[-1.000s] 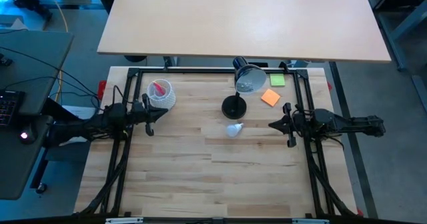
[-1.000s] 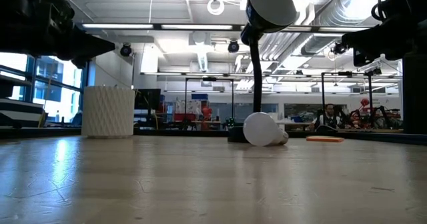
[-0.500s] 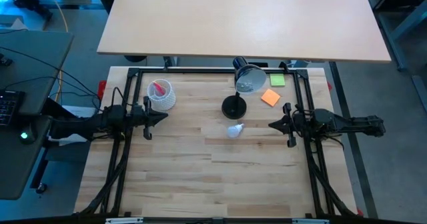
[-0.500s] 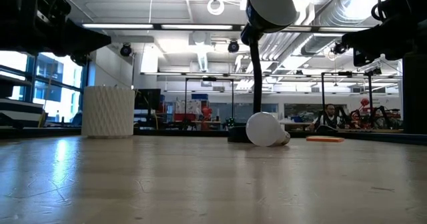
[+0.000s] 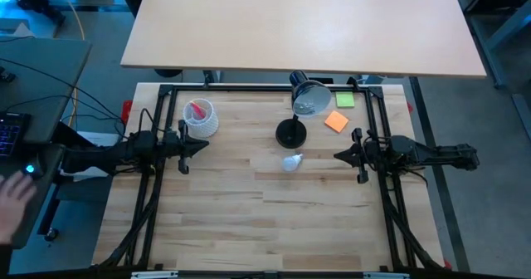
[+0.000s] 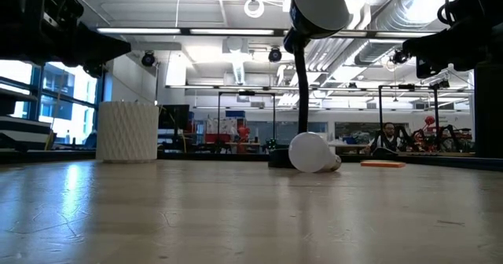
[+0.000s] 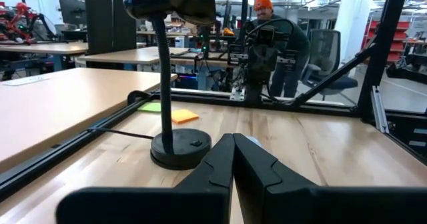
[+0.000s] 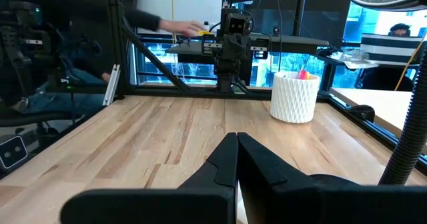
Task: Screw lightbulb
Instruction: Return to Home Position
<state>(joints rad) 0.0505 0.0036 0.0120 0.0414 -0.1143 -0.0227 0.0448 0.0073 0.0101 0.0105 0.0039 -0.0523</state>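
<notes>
The bulb (image 5: 290, 161) lies sideways just beside the lamp (image 5: 290, 133), nearer the right pincer (image 5: 337, 155) than the left pincer (image 5: 202, 144), both pressed together.

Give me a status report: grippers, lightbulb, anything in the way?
Left gripper shut, empty, table's left side; right gripper shut, empty, right side. Lightbulb lying on table beside desk lamp base, not screwed in. White cup close by left gripper.

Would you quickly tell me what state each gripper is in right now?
Left gripper: closed, holding nothing.
Right gripper: closed, holding nothing.
</notes>
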